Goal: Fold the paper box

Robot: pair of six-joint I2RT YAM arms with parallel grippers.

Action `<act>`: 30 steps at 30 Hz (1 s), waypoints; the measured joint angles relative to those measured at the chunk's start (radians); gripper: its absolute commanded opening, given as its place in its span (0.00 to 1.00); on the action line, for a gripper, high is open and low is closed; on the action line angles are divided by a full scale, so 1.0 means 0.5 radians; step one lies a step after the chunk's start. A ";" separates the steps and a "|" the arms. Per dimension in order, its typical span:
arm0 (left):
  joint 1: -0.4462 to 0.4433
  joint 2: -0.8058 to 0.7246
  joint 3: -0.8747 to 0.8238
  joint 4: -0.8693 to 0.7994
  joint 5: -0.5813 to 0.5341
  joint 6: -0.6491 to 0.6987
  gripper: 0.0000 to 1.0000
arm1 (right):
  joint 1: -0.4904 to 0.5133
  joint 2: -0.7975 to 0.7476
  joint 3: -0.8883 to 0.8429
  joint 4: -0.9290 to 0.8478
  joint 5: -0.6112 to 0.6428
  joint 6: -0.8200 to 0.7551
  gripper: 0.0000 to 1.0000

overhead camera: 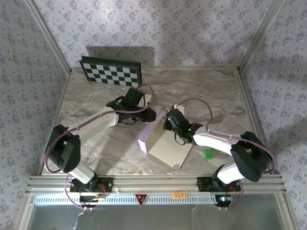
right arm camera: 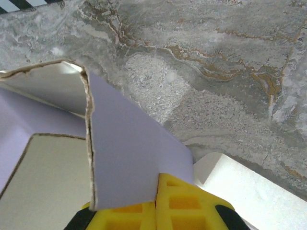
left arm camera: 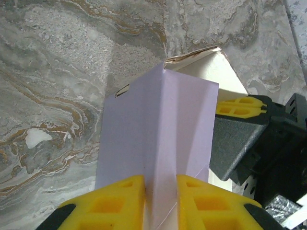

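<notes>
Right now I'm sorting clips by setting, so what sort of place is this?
Probably a staged robot test cell, not a real room: a marble-patterned tabletop boxed in by wallpapered panels, a checkerboard panel propped at the back, and an aluminium rail along the near edge.

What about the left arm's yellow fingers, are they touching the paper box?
Touching. The left wrist view shows both yellow fingers pressed against a fold of the paper box, with a gap still between them.

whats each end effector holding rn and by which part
Only one grips the paper box: the left end effector holds nothing yet, the right end effector pinches a raised flap's edge.
</notes>
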 measured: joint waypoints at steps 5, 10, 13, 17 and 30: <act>-0.011 -0.035 -0.034 0.019 -0.026 -0.066 0.23 | 0.088 0.012 -0.081 0.159 0.131 0.056 0.06; -0.011 -0.157 -0.171 0.084 -0.076 -0.143 0.23 | 0.130 0.121 -0.101 0.399 0.150 0.037 0.06; -0.011 -0.233 -0.236 0.089 -0.137 -0.181 0.23 | 0.145 0.227 -0.066 0.551 0.112 -0.021 0.06; -0.011 -0.331 -0.319 0.091 -0.212 -0.220 0.23 | 0.145 0.418 0.068 0.694 0.024 -0.142 0.06; -0.002 -0.393 -0.420 0.183 -0.275 -0.303 0.20 | 0.172 0.398 0.159 0.477 0.003 -0.235 0.06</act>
